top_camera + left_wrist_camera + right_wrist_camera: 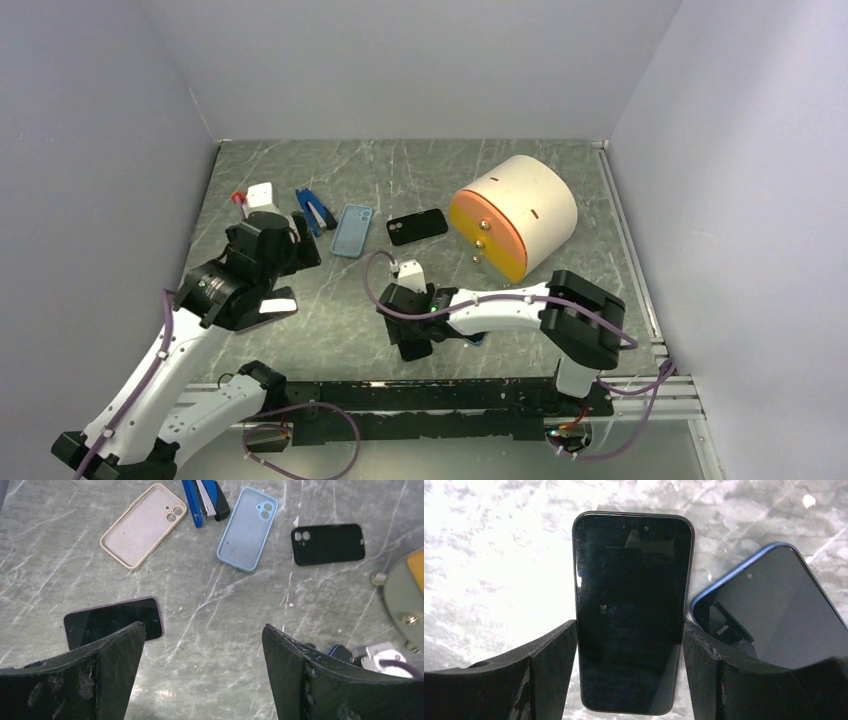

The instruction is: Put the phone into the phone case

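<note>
A black phone (633, 610) lies screen up on the marble table between the fingers of my right gripper (630, 625), which is shut on its two long edges. In the top view this gripper (412, 345) is low over the table's near middle. Three empty phone cases lie further back: a beige one (143, 525), a light blue one (350, 230) and a black one (417, 227). My left gripper (204, 630) hangs open above bare table with nothing between its fingers. A purple-edged phone (114, 622) lies just beyond its left finger.
A blue-edged phone (774, 615) lies touching the right finger of my right gripper. A blue stapler (314, 210) sits between the beige and light blue cases. A round cream drawer unit with an orange front (515, 215) stands at the back right. Walls close in on three sides.
</note>
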Controlling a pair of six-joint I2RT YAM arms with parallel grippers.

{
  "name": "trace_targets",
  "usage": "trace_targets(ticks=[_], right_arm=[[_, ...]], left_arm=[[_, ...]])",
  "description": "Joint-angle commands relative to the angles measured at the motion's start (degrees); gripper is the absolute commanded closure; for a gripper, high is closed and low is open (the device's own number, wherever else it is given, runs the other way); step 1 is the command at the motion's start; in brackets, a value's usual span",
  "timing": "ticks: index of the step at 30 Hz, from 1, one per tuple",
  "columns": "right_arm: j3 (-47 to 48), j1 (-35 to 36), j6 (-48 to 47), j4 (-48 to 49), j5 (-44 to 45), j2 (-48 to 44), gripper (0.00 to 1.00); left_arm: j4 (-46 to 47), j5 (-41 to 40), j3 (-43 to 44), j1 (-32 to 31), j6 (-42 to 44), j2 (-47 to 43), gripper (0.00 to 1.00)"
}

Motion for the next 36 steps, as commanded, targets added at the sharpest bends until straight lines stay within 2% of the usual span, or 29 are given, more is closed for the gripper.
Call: trace_targets(ticks=[1, 7, 11, 19, 23, 29, 33, 36], right_arm=[[-4.9, 0.0, -1.2, 0.6, -1.7, -3.6, 0.47], [-6.5, -0.1, -2.0, 3.0, -2.0, -5.4, 0.48], [-6.9, -0.1, -2.1, 4.0, -1.7, -6.0, 0.48], [-7.0, -0.2, -2.1, 5.6, -2.4, -6.3, 0.48], [-7.2, -0.2, -2.2, 5.8, -2.4, -7.0, 0.48], [-8.1, -0.1, -2.1, 6.9, -2.6, -8.4, 0.48], [-7.9, -0.2, -1.9, 6.2, -2.3, -8.6, 0.48], [-7.8, -0.2, -1.7, 5.8, -2.2, -9.4, 0.48]], left_arm=[[4.0, 7.3, 2.8, 4.9, -1.7, 0.8, 0.10], [8.8, 24.8, 1.8, 18.2, -1.8, 9.6, 0.19], [12.2, 27.7, 1.6, 22.6, -1.3, 16.9, 0.25], [21.7, 29.6, -0.1, 22.8, -3.0, 32.7, 0.45], [28.4, 27.6, -3.7, 21.8, -5.1, 36.5, 0.52], [35.8, 27.5, -5.9, 19.6, -5.8, 41.3, 0.51], [35.1, 22.0, -3.3, 16.3, -4.0, 45.7, 0.51], [34.9, 21.1, -1.9, 16.1, -3.7, 48.4, 0.51]])
